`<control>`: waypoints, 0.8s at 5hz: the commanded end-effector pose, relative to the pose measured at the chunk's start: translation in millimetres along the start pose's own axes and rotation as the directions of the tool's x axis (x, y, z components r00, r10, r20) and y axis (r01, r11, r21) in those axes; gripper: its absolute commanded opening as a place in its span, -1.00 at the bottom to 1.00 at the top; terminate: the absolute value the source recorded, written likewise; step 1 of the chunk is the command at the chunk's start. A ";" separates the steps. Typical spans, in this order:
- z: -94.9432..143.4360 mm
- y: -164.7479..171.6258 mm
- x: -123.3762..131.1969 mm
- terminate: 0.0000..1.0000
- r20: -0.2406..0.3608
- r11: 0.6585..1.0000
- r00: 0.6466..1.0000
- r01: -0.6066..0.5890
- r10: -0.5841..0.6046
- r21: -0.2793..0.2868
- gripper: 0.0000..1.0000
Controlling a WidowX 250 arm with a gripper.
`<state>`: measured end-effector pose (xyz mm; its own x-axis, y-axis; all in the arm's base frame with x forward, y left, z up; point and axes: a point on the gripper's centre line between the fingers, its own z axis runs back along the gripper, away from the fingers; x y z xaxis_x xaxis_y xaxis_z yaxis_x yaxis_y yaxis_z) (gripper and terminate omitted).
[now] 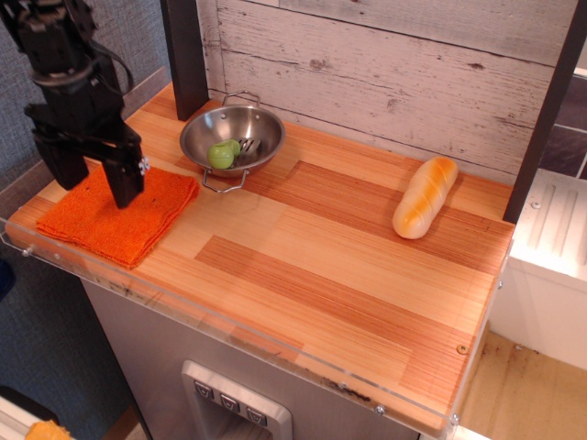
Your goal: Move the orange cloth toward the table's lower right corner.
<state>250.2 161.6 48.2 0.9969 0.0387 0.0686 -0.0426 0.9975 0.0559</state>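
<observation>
The orange cloth (128,220) lies flat and folded at the left end of the wooden table (321,275), near the front edge. My gripper (94,183) is open and hangs over the cloth's left half, its two black fingers (124,180) spread apart, their tips at or just above the fabric. Whether they touch it I cannot tell. The gripper holds nothing. The table's lower right corner (459,353) with its screw is far from the cloth.
A steel bowl (232,137) with a green fruit stands behind the cloth, to its right. An orange-tan bread roll (425,196) lies at the back right. A plank wall runs along the back. A clear acrylic edge (211,325) lines the front.
</observation>
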 end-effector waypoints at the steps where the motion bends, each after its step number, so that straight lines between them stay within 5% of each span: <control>1: -13.0 15.0 5.9 -1.00 -0.008 1.000 1.000 0.005 -0.004 0.027 1.00; 4: -43.2 9.1 10.6 -1.00 -0.070 0.998 0.997 0.030 -0.027 0.051 1.00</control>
<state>263.1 175.7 8.9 0.9998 0.0173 -0.0038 -0.0168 0.9941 0.1070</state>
